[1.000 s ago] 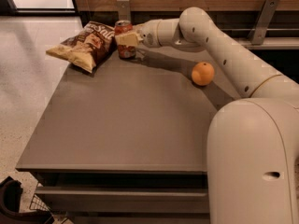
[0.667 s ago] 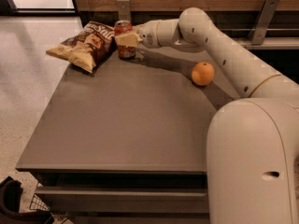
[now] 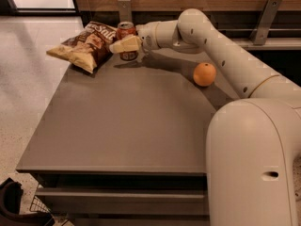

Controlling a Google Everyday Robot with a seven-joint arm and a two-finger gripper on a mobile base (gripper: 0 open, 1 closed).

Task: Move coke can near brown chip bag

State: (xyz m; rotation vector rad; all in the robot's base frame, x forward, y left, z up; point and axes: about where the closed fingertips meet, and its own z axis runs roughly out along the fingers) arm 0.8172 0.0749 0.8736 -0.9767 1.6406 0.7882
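The red coke can (image 3: 126, 30) stands upright on the grey table (image 3: 122, 126) at its far left, right next to the brown chip bag (image 3: 87, 47), which lies flat at the table's far left corner. My gripper (image 3: 125, 44) reaches in from the right and is open around the coke can. One cream finger (image 3: 123, 45) crosses the can's front, and the other is hidden behind the can. The can's base rests on or just above the table top.
A round orange fruit (image 3: 204, 74) lies on the table under my forearm, right of the can. A wooden wall with metal brackets (image 3: 125, 8) runs behind the table. The table's left edge drops to a pale floor (image 3: 23, 79).
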